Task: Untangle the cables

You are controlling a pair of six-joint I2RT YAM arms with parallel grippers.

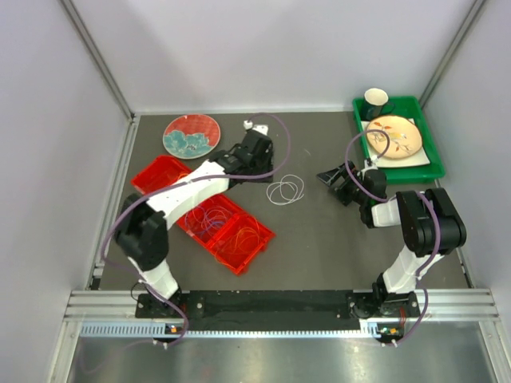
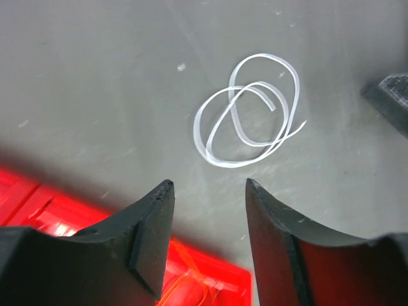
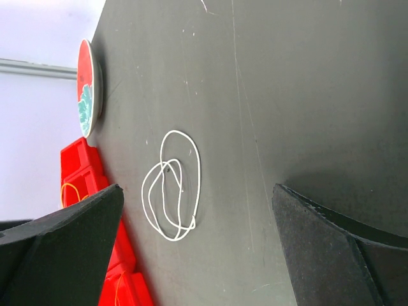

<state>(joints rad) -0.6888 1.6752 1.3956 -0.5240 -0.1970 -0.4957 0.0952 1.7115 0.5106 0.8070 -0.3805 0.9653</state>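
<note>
White cable (image 1: 285,190), one, lies in overlapping loops near the middle of the grey counter (image 1: 319,239) in the top view. The left gripper (image 1: 267,166) sits at its ten o'clock and the right gripper (image 1: 331,179) at its three o'clock. More coloured cables (image 1: 215,219), too fine to count, lie in a red bin (image 1: 227,227) at seven o'clock.

In the left wrist view, the left gripper (image 2: 207,185) is moderately open and empty. The white cable (image 2: 248,111) lies at its twelve o'clock, apart from it.

In the right wrist view, the right gripper (image 3: 197,191) is wide open and empty, with the white cable (image 3: 171,186) beyond its fingertips, apart from them.

This looks like the start of untangling that cable. Next, each gripper likely needs to pinch a different loop flat against the counter and draw the loops apart.
</note>
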